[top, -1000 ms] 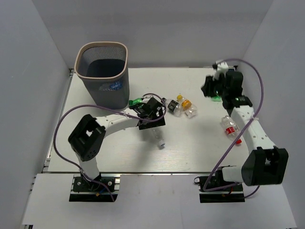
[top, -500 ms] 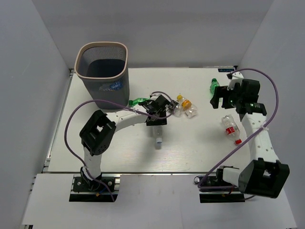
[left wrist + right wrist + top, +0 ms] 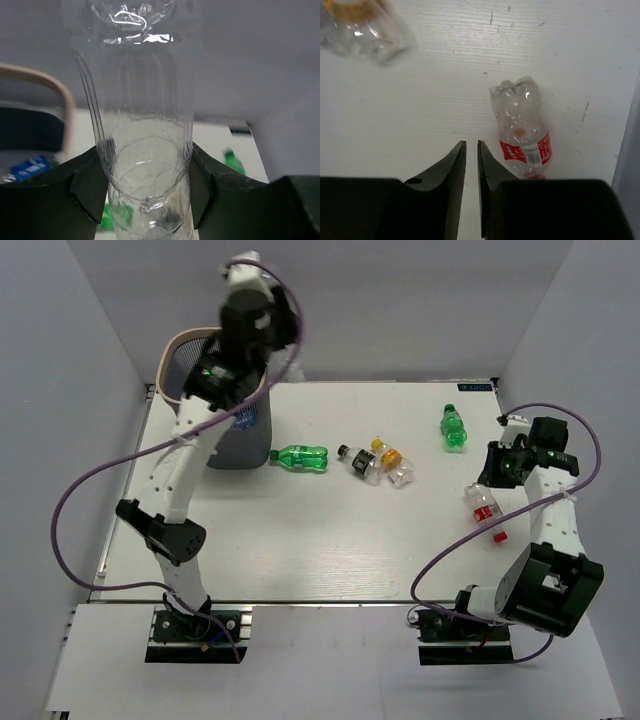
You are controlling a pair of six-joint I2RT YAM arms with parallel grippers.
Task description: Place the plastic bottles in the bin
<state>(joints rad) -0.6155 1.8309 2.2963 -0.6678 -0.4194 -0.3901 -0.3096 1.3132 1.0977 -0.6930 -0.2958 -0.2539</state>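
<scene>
My left gripper [image 3: 145, 192] is shut on a clear plastic bottle [image 3: 142, 115], held high beside the bin [image 3: 182, 390]; its pale rim [image 3: 62, 97] shows at the left of the left wrist view. A blue-labelled bottle [image 3: 30, 167] lies inside. The raised left arm [image 3: 245, 325] covers much of the bin in the top view. My right gripper [image 3: 471, 150] hangs shut and empty over the table, just left of a red-labelled bottle [image 3: 525, 132]. On the table lie a green bottle [image 3: 300, 455], a black-capped one [image 3: 355, 462], an orange-labelled one [image 3: 385, 453] and another green one [image 3: 453, 427].
The black-capped bottle [image 3: 401, 476] lies beside the orange-labelled one. The red-labelled bottle [image 3: 483, 504] lies near the table's right edge, below my right gripper [image 3: 500, 465]. Grey walls close in the table at the back and sides.
The left arm closed on the clear bottle mid-table and swung it up over the bin. The right gripper moved away from a green bottle at back right, drew nearer and closed.
</scene>
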